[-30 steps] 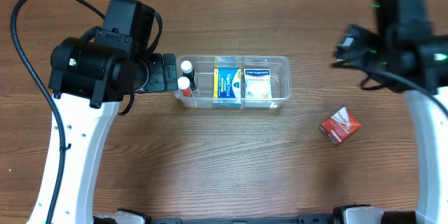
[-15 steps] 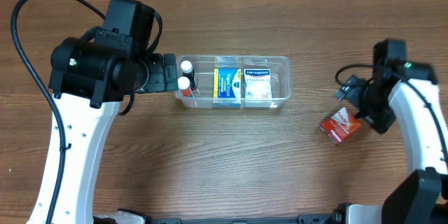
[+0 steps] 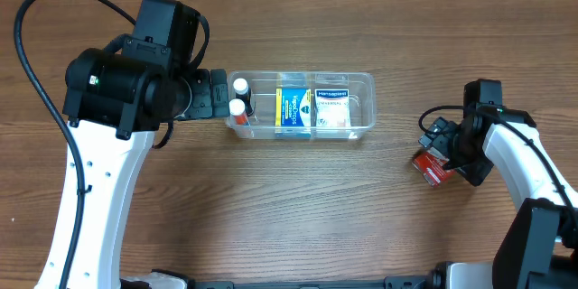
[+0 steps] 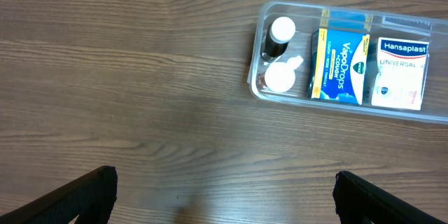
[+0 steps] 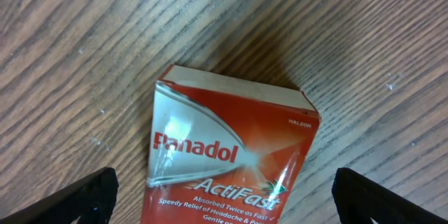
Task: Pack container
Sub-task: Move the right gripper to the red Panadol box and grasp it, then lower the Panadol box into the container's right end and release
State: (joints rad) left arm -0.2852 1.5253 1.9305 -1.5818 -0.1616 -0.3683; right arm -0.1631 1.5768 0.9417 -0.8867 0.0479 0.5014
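Note:
The clear plastic container (image 3: 361, 107) lies at the table's middle and shows in the left wrist view (image 4: 336, 105). It holds two white-capped bottles (image 3: 239, 97), a blue VapoDrops box (image 3: 293, 109) and a white Hansaplast box (image 3: 331, 111). A red Panadol box (image 3: 430, 168) lies flat on the table to the right. My right gripper (image 3: 446, 147) is open right over it, a finger on each side of the box (image 5: 224, 161). My left gripper (image 3: 219, 93) is open and empty by the container's left end.
The wooden table (image 3: 298, 208) carries nothing else. My left arm's black cable (image 3: 36, 63) loops over the left side of the table. The right arm's white link (image 3: 533, 176) runs along the right edge.
My right arm has swung down from the back right and come low over the red Panadol box. The left arm and the container have not moved.

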